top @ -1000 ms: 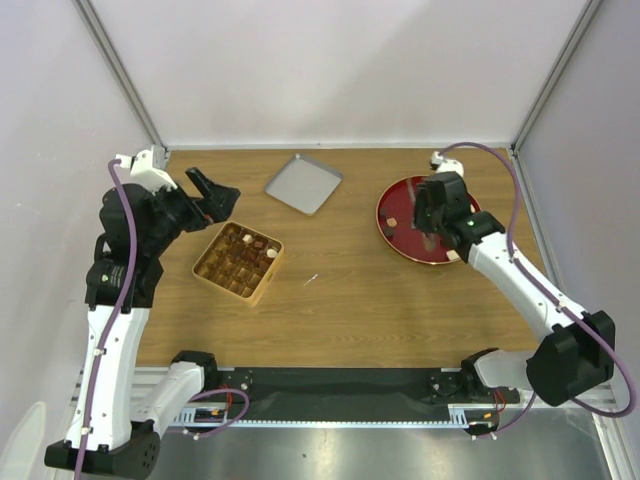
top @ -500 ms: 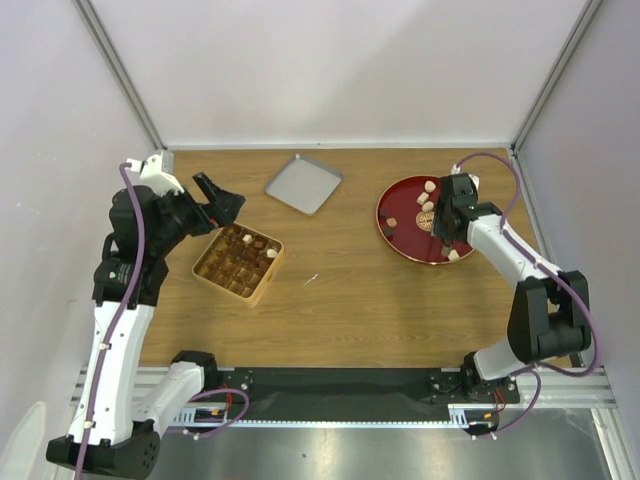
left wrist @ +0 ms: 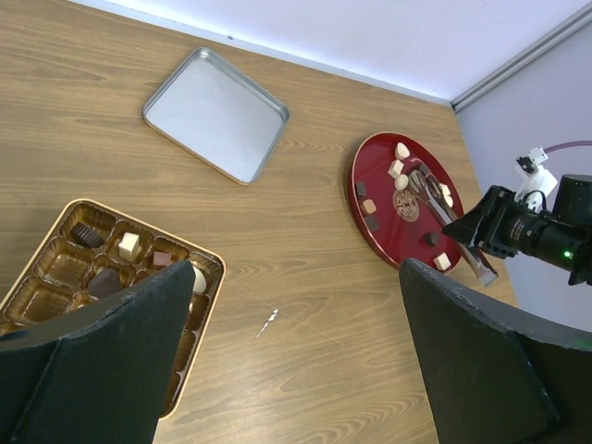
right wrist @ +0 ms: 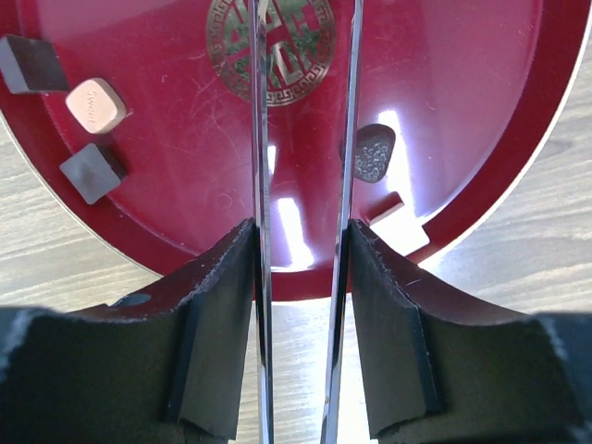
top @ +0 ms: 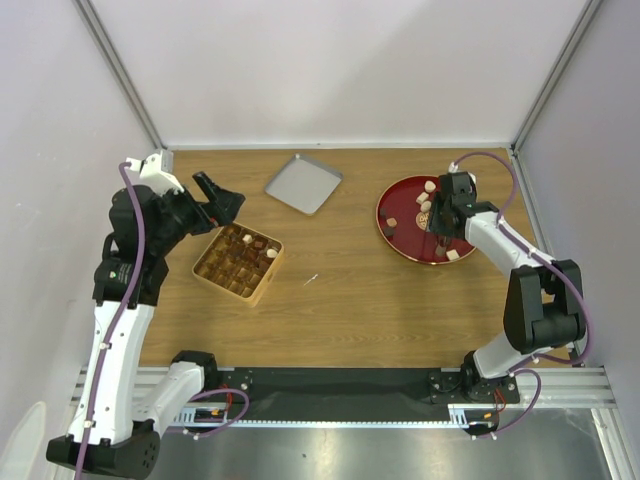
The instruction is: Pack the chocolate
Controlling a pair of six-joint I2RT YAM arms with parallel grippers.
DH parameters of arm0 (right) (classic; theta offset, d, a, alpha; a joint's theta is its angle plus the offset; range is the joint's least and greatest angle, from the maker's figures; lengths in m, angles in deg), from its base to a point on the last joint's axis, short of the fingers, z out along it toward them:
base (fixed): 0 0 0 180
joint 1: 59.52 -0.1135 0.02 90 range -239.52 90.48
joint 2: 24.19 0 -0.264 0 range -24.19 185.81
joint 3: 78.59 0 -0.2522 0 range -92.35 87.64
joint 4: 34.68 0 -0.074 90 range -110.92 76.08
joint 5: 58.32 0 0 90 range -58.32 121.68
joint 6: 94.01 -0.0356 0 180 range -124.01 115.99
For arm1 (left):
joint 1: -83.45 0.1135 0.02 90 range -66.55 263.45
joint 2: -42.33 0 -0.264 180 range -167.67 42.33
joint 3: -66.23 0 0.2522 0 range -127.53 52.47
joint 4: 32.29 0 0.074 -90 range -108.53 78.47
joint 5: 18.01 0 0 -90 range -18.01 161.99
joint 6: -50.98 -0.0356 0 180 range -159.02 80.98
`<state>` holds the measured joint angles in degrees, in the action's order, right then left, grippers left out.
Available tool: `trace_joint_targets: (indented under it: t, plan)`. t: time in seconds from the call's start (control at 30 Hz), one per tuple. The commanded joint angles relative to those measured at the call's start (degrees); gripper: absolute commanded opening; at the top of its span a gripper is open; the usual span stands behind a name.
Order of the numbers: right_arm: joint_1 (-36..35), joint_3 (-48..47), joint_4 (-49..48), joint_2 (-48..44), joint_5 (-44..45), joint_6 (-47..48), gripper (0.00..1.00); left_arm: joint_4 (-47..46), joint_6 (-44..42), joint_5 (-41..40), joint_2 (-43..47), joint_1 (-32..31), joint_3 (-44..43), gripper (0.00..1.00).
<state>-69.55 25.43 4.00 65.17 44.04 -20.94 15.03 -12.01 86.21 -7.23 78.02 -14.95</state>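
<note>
Most of the chocolate (right wrist: 374, 153) lay loose on the red plate (right wrist: 444, 92), with a few pieces already seated in the compartment box (top: 268, 278). My right gripper (right wrist: 301, 268) pinched the metal tongs (right wrist: 260, 139) between its fingers, the blades apart with no sweet between them. A dark piece sat just outside the right blade. My left gripper (left wrist: 296, 319) hung wide open and empty over the box. I judged the glossy plate the danger: a blade nudging that piece could skid it off the rim.
</note>
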Motion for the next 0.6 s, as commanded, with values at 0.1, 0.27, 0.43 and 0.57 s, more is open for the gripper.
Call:
trace_joint_targets:
  t: [0.1,0.27,0.43,0.57]
  plan:
    - [0.3,-1.7,-2.5,0.0,1.1,-0.1,0.48,-1.9,0.2,0.4,-0.2,0.2,-0.5,1.00]
    - [0.6,-3.2,-1.9,2.7,1.4,-0.4,0.48,-1.6,0.0,0.1,0.0,0.2,-1.0,1.00]
    - [0.9,-3.9,-2.8,4.3,1.0,-0.5,0.49,-1.1,-0.5,-0.4,0.1,0.2,-1.3,1.00]
    - [0.9,-4.2,-3.5,4.9,0.1,-0.2,0.49,-1.0,-0.4,-0.5,0.1,0.2,-1.8,1.00]
